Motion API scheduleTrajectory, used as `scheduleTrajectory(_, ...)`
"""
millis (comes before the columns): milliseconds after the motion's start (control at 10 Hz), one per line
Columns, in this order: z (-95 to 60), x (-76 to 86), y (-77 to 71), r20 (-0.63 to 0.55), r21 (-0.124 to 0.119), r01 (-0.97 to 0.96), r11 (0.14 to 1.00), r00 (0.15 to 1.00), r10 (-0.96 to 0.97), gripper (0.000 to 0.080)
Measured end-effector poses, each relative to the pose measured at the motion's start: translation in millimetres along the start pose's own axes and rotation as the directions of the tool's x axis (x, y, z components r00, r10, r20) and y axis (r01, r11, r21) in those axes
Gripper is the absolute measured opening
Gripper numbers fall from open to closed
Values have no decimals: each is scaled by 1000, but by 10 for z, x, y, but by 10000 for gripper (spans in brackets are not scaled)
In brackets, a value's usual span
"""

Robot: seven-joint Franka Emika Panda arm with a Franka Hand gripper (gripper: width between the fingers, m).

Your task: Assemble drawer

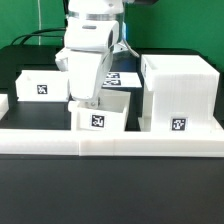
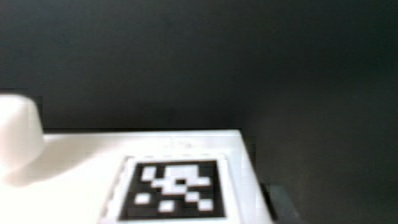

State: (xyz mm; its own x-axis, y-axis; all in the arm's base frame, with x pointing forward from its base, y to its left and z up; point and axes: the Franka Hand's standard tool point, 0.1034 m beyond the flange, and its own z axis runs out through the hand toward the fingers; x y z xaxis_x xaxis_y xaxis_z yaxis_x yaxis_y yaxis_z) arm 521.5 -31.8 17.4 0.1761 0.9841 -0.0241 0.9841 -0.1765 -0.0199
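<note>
The arm is down low at centre, and its gripper (image 1: 88, 101) sits at the left end of the small drawer (image 1: 100, 120), whose tag faces the camera. Open or closed? I cannot tell (the fingertips are lost against the white plastic). On the exterior view's right stands the big drawer housing (image 1: 178, 88), just beside the small drawer — another white box (image 1: 40, 85) sits on the left. Everything rests on the black table (image 1: 20, 55) — the wrist view catches only a blurred, tagged white face (image 2: 89, 150).

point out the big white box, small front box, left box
big white box (image 1: 178, 98): exterior view, front wall above its tag
small front box (image 1: 115, 121): exterior view, front wall beside tag
left box (image 1: 28, 88): exterior view, front wall beside tag
</note>
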Motion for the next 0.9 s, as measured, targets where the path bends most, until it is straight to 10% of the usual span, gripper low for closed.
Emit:
scheduleTrajectory(500, 5, -220, 43, -39, -12, -26, 1000, 999, 25, 42)
scheduleTrajectory(900, 0, -43, 135, -23, -15, 73, 997, 997, -73, 42)
